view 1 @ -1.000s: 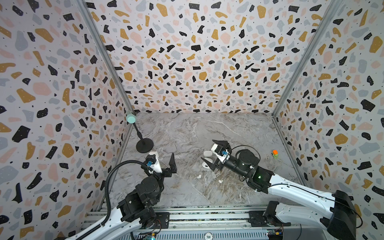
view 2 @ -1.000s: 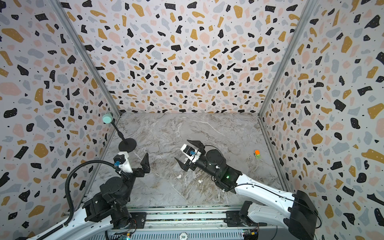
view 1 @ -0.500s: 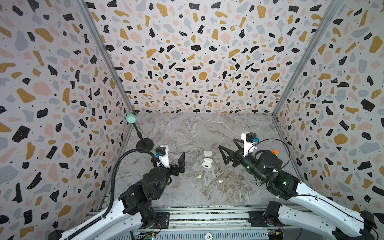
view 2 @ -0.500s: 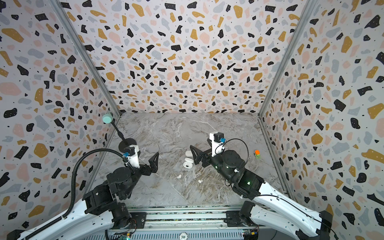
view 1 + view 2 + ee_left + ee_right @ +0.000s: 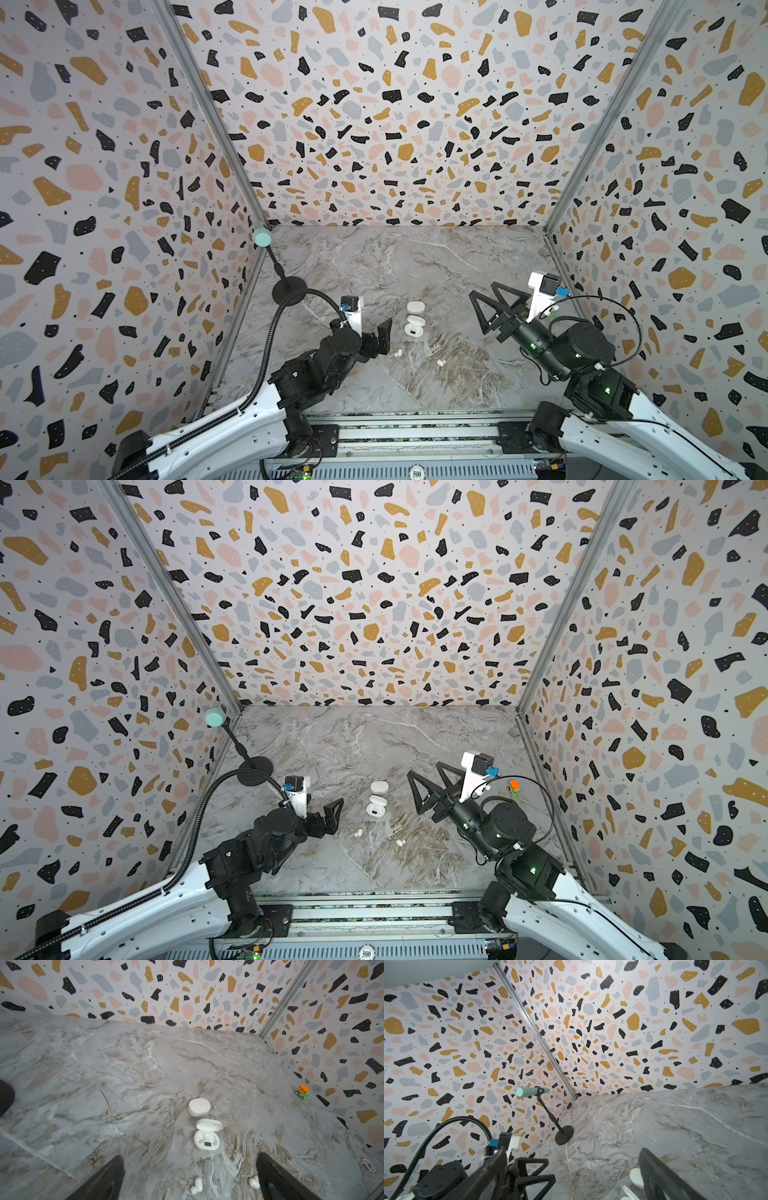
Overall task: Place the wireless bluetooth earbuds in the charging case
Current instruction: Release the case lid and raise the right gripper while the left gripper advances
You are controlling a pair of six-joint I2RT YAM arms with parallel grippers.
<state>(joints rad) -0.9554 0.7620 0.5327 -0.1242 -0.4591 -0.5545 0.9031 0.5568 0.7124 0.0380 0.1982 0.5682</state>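
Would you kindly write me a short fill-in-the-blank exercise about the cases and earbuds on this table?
The charging case nearer the robot's base has its lid ___.
Its earbud slots are ___.
The number of earbuds lying loose on the table is ___.
The toy truck has an ___ top.
Missing words: open; empty; two; orange.

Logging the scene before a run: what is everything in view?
closed case: 1, white, mid-table
open case: 1, white, empty, just nearer the robot than the closed case
earbuds: 2, white, loose on the table, nearer still
toy truck: 1, green and orange, by right wall
microphone: 1, teal, on black stand by left wall
table: 1, grey marble
left pincer: 1, black, open, near earbuds
right pincer: 1, black, open, right of cases
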